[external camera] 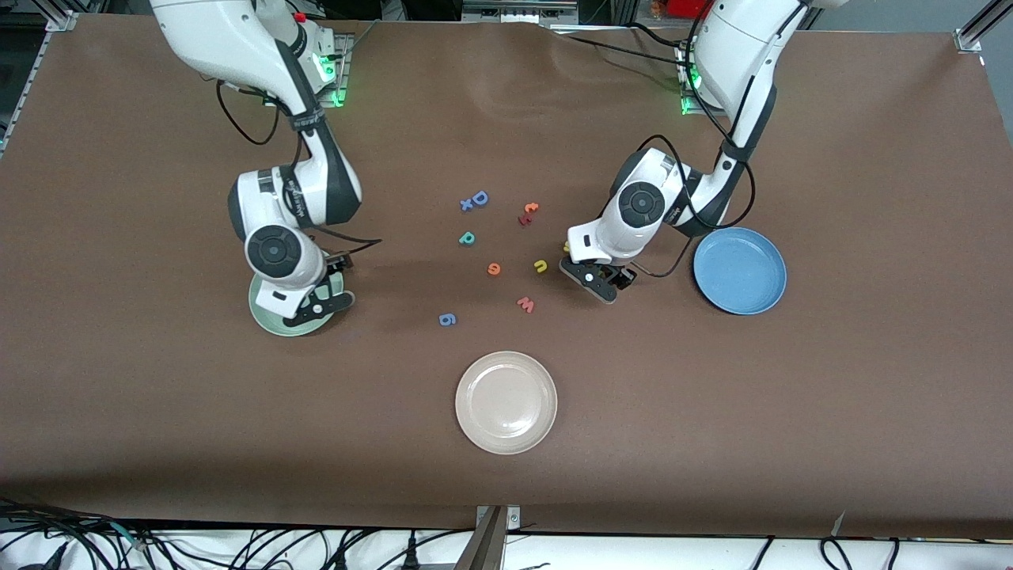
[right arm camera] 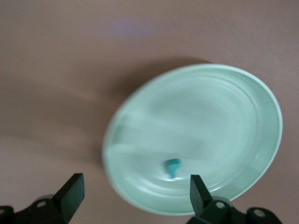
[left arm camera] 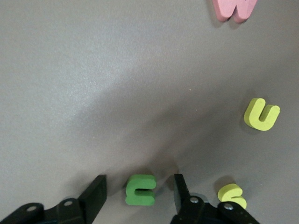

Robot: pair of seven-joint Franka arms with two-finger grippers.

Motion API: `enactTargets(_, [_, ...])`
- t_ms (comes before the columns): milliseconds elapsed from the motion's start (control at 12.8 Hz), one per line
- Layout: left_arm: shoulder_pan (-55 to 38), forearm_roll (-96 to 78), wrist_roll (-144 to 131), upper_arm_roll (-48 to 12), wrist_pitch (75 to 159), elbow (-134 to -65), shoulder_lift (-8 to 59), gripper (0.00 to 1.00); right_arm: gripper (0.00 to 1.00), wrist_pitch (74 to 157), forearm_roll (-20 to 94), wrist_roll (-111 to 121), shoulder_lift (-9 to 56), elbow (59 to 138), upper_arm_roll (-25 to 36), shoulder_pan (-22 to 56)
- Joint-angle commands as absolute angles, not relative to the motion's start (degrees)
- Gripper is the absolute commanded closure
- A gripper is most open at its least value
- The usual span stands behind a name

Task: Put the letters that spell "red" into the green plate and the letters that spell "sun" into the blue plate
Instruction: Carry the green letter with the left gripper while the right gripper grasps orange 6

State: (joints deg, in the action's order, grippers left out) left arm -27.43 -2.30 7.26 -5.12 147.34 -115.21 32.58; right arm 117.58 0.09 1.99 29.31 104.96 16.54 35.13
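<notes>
- Front view: I see the right gripper [external camera: 320, 305] over the green plate [external camera: 269, 315] at the right arm's end of the table, the arm covering most of the plate.
- Right wrist view: its fingers [right arm camera: 72, 191] stand wide apart and hold nothing; a small teal "r" [right arm camera: 173, 167] lies in the green plate [right arm camera: 224, 112] between them.
- Left wrist view: the left gripper [left arm camera: 139, 193] is low at the table with the dark green "n" [left arm camera: 140, 189] between its fingers [left arm camera: 96, 196], gaps showing on both sides; I cannot tell if they touch it.
- The yellow "s" [left arm camera: 232, 195] lies just beside one finger, the yellow "u" [left arm camera: 261, 114] near, the pink "w" [left arm camera: 233, 8] well apart.
- In the front view the left gripper [external camera: 597, 279] sits between the "u" [external camera: 540, 266] and the blue plate [external camera: 740, 271], which holds no letters.
- The orange "e" [external camera: 494, 269] and teal "d" [external camera: 467, 237] lie on the table mid-way between the arms.
- Other items: blue "D" [external camera: 479, 198] beside a blue "x" [external camera: 466, 205], a dark red and orange pair [external camera: 528, 213], a blue "6" [external camera: 447, 319], the off-white plate [external camera: 506, 402] nearest the camera.
- Writing on the arm casings is unreadable.
</notes>
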Motion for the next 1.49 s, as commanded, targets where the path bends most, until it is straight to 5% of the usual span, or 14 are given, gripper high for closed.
enactTargets(0, [-28.4, 1.2, 7.9, -4.6, 150.3, -115.0, 34.4, 0.35, 0.00, 114.6, 0.4, -7.8, 29.2, 102.0, 14.8, 37.7])
enactTargets(471, [-28.2, 1.3, 8.1, -4.6, 150.3, -115.0, 34.0, 0.73, 0.01, 115.3, 8.9, -22.0, 30.7, 98.4, 13.9, 42.2])
enactTargets(941, [-27.5, 0.6, 8.0, -4.4, 149.8, -115.1, 32.9, 0.84, 0.11, 124.8, 18.3, -37.2, 36.9, 94.7, 13.9, 50.2])
enactTargets(1412, [-22.2, -12.6, 30.3, 1.7, 137.3, -114.5, 26.2, 0.83, 0.12, 128.0, 18.4, -46.2, 42.0, 90.3, 13.8, 53.3])
